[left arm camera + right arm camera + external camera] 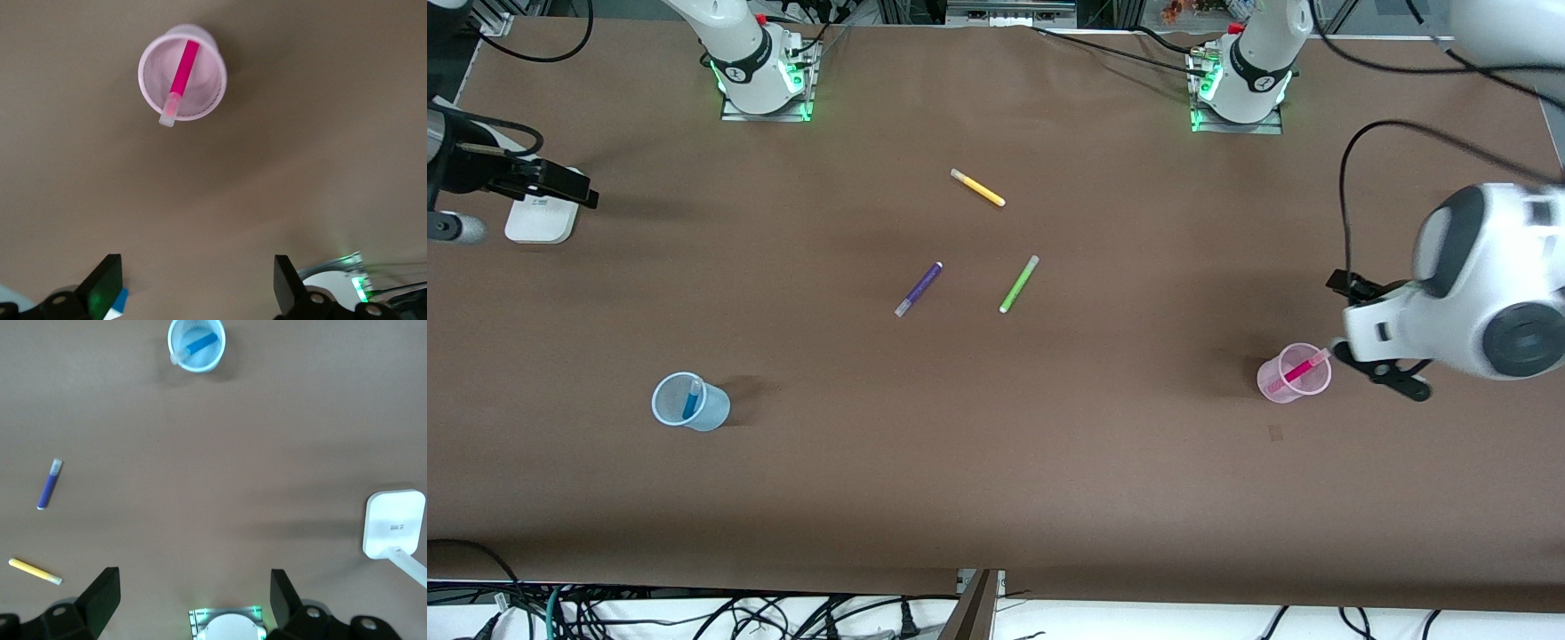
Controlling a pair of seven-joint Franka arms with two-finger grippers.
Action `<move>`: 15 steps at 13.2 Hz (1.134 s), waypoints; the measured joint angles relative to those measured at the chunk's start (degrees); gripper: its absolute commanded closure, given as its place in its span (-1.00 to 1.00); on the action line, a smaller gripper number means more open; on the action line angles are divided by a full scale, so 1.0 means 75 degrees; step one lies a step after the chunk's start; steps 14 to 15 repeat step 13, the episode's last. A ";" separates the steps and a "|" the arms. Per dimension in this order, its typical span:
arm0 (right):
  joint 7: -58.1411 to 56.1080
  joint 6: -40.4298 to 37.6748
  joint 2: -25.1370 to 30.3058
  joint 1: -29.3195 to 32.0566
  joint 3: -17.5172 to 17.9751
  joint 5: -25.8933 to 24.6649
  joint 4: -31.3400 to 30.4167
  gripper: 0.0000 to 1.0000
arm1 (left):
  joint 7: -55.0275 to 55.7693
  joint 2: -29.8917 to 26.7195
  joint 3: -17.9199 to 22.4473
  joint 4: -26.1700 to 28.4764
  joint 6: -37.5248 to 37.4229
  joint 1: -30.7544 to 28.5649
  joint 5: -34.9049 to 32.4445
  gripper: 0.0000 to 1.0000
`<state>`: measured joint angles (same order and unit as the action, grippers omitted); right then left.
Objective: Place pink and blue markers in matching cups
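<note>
The blue marker point(691, 399) stands tilted in the light blue cup point(710, 411), toward the right arm's end of the table. The right wrist view shows this cup point(196, 361) and marker point(200, 344) too. The pink marker point(1298, 368) leans in the light pink cup point(1276, 382), toward the left arm's end, its pale cap over the rim. They also show in the left wrist view: cup point(212, 73), marker point(181, 70). My left gripper point(1374, 342) point(197, 287) is open and empty, up beside the pink cup. My right gripper point(560, 185) point(193, 600) is open and empty, over the table's end.
A purple marker point(919, 289), a green marker point(1019, 284) and a yellow marker point(978, 188) lie mid-table; the purple one point(49, 484) and the yellow one point(33, 571) show in the right wrist view. A white flat device point(538, 220) lies under the right gripper. Arm bases point(765, 76) point(1240, 89) stand along the table's edge farthest from the front camera.
</note>
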<state>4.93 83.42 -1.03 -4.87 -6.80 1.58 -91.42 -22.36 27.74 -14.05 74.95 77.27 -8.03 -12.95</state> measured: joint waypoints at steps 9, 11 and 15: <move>-0.0006 0.0238 0.0291 0.0072 0.0047 0.0000 -0.0339 -0.98 | 0.1563 -0.2736 0.1356 0.0930 0.0947 0.0584 0.1207 -1.00; -0.0006 0.0241 0.0291 0.0072 0.0052 0.0000 -0.0341 -0.98 | 0.1941 -0.3567 0.1700 0.2229 0.1915 0.0695 0.1563 -1.00; -0.0006 0.0242 0.0290 0.0072 0.0065 0.0000 -0.0342 -0.98 | 0.2051 -0.4030 0.1762 0.2972 0.2306 0.0795 0.1590 -1.00</move>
